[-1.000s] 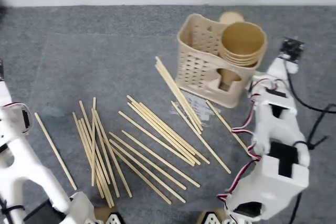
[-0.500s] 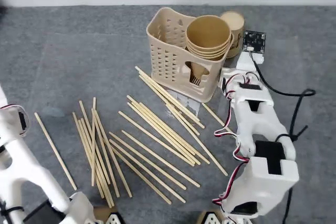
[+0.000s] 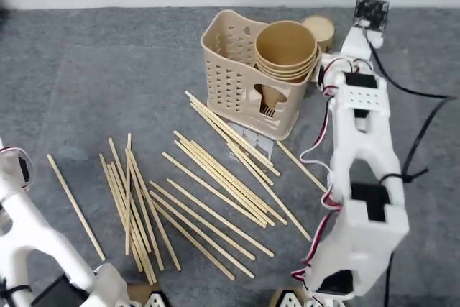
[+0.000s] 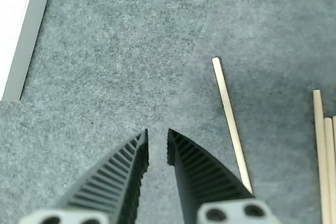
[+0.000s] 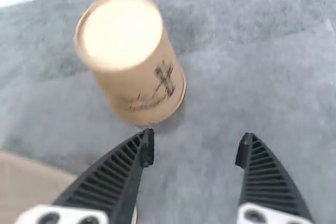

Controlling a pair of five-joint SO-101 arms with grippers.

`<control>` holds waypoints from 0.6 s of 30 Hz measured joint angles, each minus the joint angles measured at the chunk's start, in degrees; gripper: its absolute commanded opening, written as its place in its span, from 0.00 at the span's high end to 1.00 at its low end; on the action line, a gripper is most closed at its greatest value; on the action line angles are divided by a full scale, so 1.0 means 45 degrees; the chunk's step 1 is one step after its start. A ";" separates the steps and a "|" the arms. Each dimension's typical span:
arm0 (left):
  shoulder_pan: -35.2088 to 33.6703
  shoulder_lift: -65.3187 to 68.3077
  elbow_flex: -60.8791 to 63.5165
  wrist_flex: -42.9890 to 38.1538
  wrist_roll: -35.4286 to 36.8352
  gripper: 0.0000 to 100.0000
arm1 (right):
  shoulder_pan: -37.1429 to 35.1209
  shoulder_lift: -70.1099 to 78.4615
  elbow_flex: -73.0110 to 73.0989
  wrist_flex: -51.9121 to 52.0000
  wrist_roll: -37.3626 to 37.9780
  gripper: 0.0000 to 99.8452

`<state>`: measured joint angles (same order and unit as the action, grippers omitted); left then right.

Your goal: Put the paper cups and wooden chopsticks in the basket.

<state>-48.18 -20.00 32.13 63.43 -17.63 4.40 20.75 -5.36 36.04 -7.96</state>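
Observation:
A beige slotted basket (image 3: 241,70) stands at the back of the grey mat with a stack of paper cups (image 3: 286,48) inside it. One more paper cup (image 3: 320,29) (image 5: 131,61) stands on the mat just behind the basket, its upper face a flat pale disc. My right gripper (image 5: 197,140) is open close to this cup, which lies a little beyond one fingertip and outside the jaws. Several wooden chopsticks (image 3: 215,185) lie scattered across the mat. My left gripper (image 4: 157,137) hovers low over bare mat, slightly open with nothing in it, beside a single chopstick (image 4: 229,124).
The right arm (image 3: 359,113) stretches along the basket's right side. A corner of the basket (image 5: 21,182) sits near the right gripper. A white sheet with a grey edge (image 4: 21,30) lies beyond the left gripper. More chopsticks (image 4: 321,150) lie beside it.
The basket with its cups slid left across the mat and turned, then stayed put. The right arm then swung back and outward to the lone cup behind it.

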 measured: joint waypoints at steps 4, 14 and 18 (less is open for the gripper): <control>0.0000 0.0000 0.0000 0.0000 -0.0020 0.93 | 0.0000 0.1954 -0.2383 0.0000 0.0000 0.73; 0.0000 0.0000 0.0000 0.0000 -0.0020 0.93 | 0.0000 0.4864 -0.7111 0.0586 0.0000 0.73; 0.0000 0.0000 0.0000 -0.0156 -0.0020 0.93 | 0.0000 0.4884 -0.8147 0.1661 0.0000 0.73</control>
<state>-48.18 -20.00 32.13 62.73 -17.71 4.40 42.73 -42.02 43.52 -7.96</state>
